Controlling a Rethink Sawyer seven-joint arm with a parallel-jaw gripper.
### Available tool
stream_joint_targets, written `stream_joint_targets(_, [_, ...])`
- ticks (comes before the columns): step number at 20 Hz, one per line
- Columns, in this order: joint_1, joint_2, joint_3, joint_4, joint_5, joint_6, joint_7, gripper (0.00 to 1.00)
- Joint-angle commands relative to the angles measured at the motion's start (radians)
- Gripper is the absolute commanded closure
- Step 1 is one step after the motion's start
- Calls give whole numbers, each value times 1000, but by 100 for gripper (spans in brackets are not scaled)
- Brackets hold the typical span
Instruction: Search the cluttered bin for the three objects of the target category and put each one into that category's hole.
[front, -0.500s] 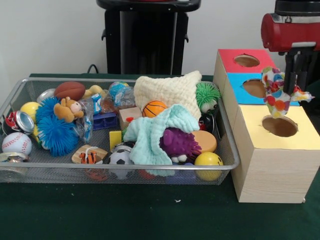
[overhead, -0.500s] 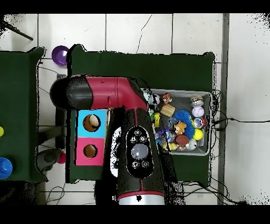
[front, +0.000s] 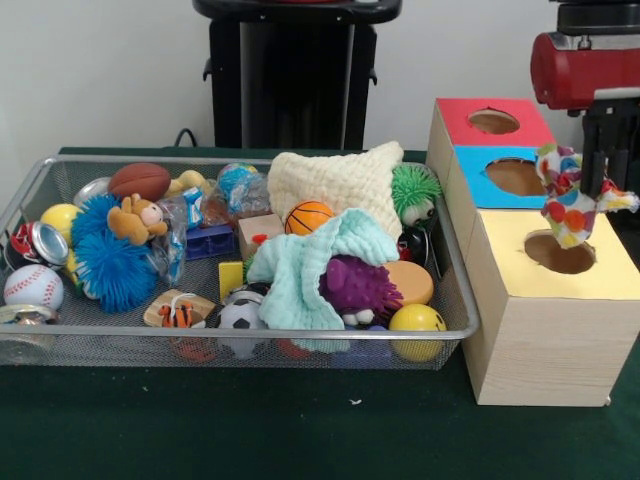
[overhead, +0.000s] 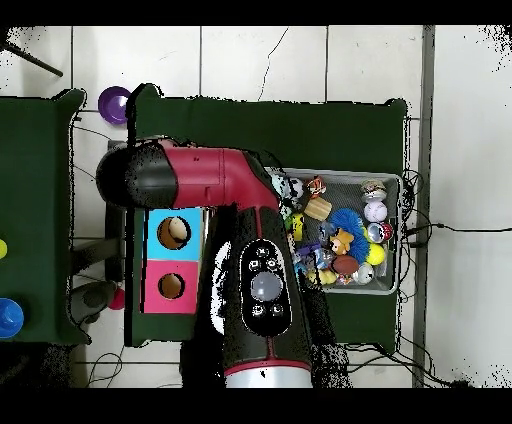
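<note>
My gripper (front: 593, 188) hangs at the right of the front view, shut on a white cloth with coloured spots (front: 568, 207). The cloth dangles just above the hole in the yellow box (front: 558, 252). Behind it are a blue box with a hole (front: 515, 176) and a red box with a hole (front: 493, 121). The wire mesh bin (front: 250, 347) sits to the left, full of toys. In the overhead view the red and black arm (overhead: 255, 280) covers the gripper and the yellow box; the bin's rim (overhead: 398, 235) shows at the right.
The bin holds a cream knitted cloth (front: 335, 180), a mint cloth (front: 310, 265), a purple spiky toy (front: 358, 288), a blue spiky ball (front: 112, 262), and several small balls. The robot's black pedestal (front: 290, 70) stands behind the bin.
The gripper has moved slightly to the right with the spotted cloth, which now hangs a little lower over the yellow box's hole. The bin's contents have not moved.
</note>
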Motion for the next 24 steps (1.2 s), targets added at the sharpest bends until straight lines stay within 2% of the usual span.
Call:
stream_joint_targets(1, [-41,78,41,131,31,-75,177,100])
stream_joint_targets(6, [-48,88,44,153,37,-99,172,100])
stream_joint_targets(14, [-37,112,30,156,14,-70,143,100])
stream_joint_targets(24, [-59,87,85,198,116,15,168,100])
